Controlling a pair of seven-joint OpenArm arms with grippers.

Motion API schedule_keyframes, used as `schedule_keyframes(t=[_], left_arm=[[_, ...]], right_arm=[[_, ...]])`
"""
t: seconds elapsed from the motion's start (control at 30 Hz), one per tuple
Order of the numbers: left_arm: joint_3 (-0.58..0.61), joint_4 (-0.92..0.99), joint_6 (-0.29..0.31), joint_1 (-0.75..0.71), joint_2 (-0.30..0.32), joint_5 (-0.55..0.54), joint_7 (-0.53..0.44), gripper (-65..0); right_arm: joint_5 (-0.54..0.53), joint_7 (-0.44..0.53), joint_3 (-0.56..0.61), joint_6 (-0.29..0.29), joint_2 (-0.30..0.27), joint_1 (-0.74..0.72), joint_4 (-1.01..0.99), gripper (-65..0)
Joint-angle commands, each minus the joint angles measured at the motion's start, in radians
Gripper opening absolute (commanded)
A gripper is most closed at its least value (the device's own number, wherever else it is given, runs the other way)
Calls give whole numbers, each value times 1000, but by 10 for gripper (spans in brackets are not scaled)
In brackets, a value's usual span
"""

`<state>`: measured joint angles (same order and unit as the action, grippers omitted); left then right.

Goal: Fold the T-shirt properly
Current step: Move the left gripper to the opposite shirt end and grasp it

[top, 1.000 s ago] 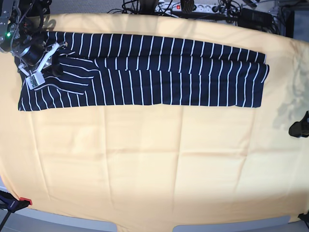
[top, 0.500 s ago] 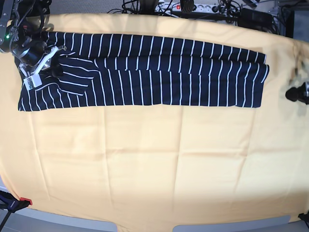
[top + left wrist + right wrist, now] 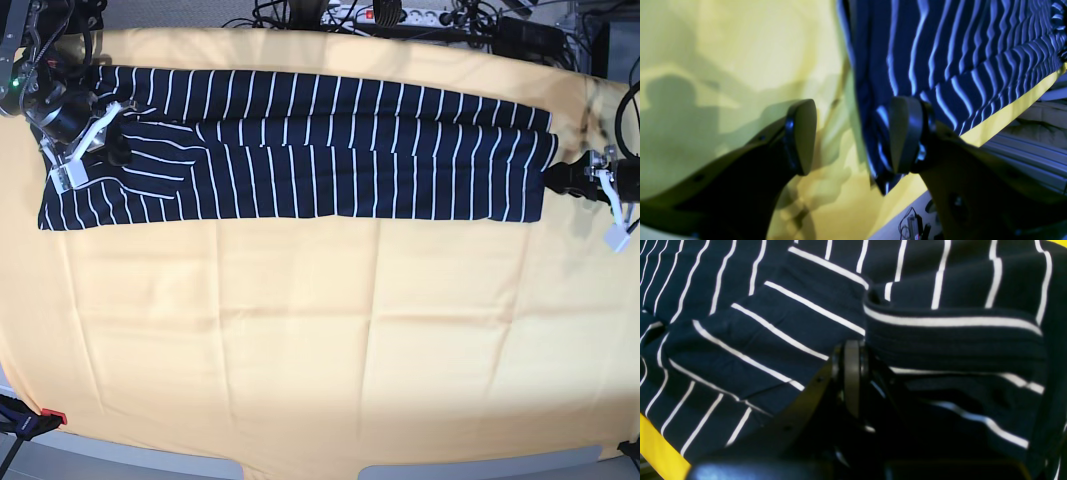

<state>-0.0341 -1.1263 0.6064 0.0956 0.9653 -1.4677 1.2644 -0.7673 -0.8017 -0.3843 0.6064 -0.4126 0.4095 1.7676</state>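
A: Where is the T-shirt (image 3: pixel 300 150) relative to the pincers?

B: Going left to right in the base view, the right gripper (image 3: pixel 112 146) sits on the shirt's left end, and the shirt runs away from it as a long folded band toward the right side of the table. In the right wrist view the fingers (image 3: pixel 852 373) are pressed together with a fold of striped fabric (image 3: pixel 950 340) bunched right against them, so this pincer is pinching the T-shirt.

A: And the other one?

B: The left gripper (image 3: pixel 562 178) is at the shirt's right end, just at the edge. In the left wrist view (image 3: pixel 853 133) its jaws are spread wide: one finger (image 3: pixel 803 133) hangs over bare cloth, the other finger (image 3: pixel 905 133) lies against the shirt's corner (image 3: pixel 880 160), with the fabric edge between them.

A: What about the surface?

B: A yellow-orange cloth (image 3: pixel 320 340) covers the table, creased, stretching well out in front of both pincers.

A: And the room?

B: Behind the shirt, past the far table edge, there are cables and a power strip (image 3: pixel 385 14).
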Motion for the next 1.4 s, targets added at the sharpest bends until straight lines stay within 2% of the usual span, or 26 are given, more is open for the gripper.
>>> schedule_keyframes(t=[0.0, 0.2, 0.43, 0.5, 0.63, 0.7, 1.03, 1.27, 1.3, 1.37], left_arm=[[-13, -10, 3, 10, 20, -16, 0, -291], [-12, -10, -16, -19, -41, -16, 8, -291], [-12, -11, -16, -88, -74, -16, 8, -295], [-12, -11, -17, -90, -82, -16, 14, -364], [-12, -11, -16, -83, -84, -16, -2, -590], [-12, -11, -16, -74, -85, -16, -16, -634], [-26, -11, -15, 34, -76, -16, -21, -650], [-55, -11, -16, 56, -61, -2, -52, -650], [-55, -11, -16, 54, -56, 5, -53, -650], [-55, -11, -16, 55, -45, 20, -55, -650]], right_arm=[[-10, 6, -8, 0, -17, -5, 12, -650], [-11, -6, -8, 0, -17, -5, 12, -650], [-11, -3, -8, 0, -17, -6, 12, -650], [-14, -3, -8, 0, -17, -6, 12, -650], [-14, -4, -8, 0, -17, -5, 12, -650], [-14, -3, -8, 1, -17, -5, 12, -650], [-18, -3, -8, 57, -17, -10, 48, -650], [-21, -4, -8, 57, -17, -15, 96, -650], [-22, -7, -8, 57, -17, -21, 100, -644], [-21, -6, -8, 56, -18, -25, 106, -565]])
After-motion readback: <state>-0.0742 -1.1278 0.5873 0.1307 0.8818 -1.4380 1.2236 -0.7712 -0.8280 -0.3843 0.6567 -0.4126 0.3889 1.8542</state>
